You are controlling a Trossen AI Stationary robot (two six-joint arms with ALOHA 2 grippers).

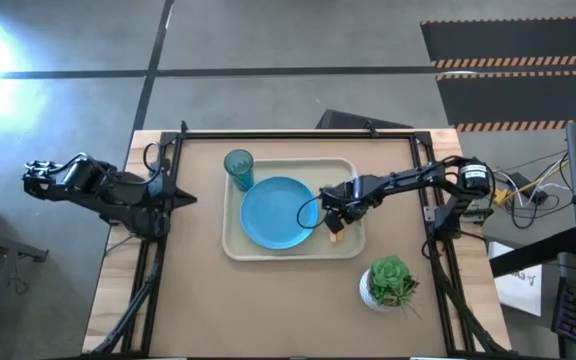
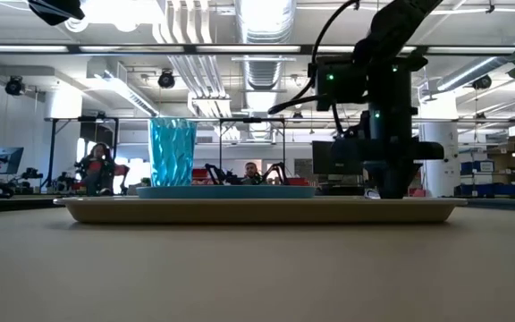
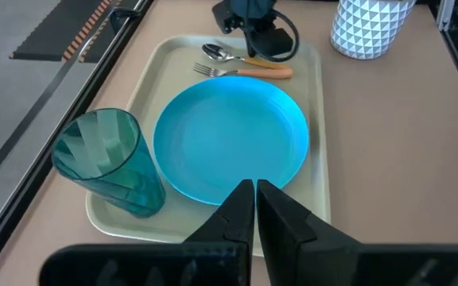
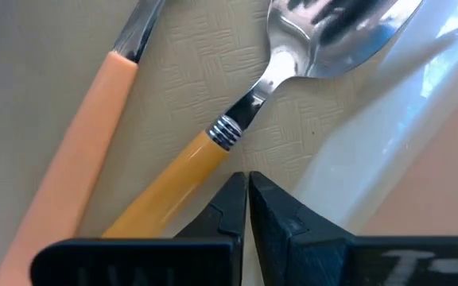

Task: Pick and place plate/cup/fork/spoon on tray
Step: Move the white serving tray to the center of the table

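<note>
- High view: tray (image 1: 236,245) sat mid-table with plate (image 1: 278,212) on it and cup (image 1: 238,166) at its far-left corner. Right gripper (image 1: 334,208) hung over the tray's right strip, just beside the plate rim; an orange handle end (image 1: 334,237) showed under it. Left gripper (image 1: 36,177) was parked over the table's left edge, well apart. Potted plant (image 1: 388,281) stood off the tray, near-right.
- Low view: cup (image 2: 173,152) stood upright on tray (image 2: 257,209); right arm was low over the tray's right end. Cutlery hidden behind the rim.
- Left wrist view: left gripper (image 3: 256,199) had jaws pressed together, empty. Spoon (image 3: 237,57) and fork (image 3: 245,71) lay side by side on the tray beyond plate (image 3: 230,141), touching or nearly, directly under the right arm.
- Right wrist view: right gripper (image 4: 246,191) had jaws closed, nothing between them. Spoon (image 4: 277,71) lay flat on the tray just ahead of the tips, long axis diagonal, handle end nearest the tips, bowl away; fork handle (image 4: 74,151) roughly parallel beside it.
- Judgement: all four items on tray; right arm nearer, likely only needs to lift straight clear of the spoon handle.
</note>
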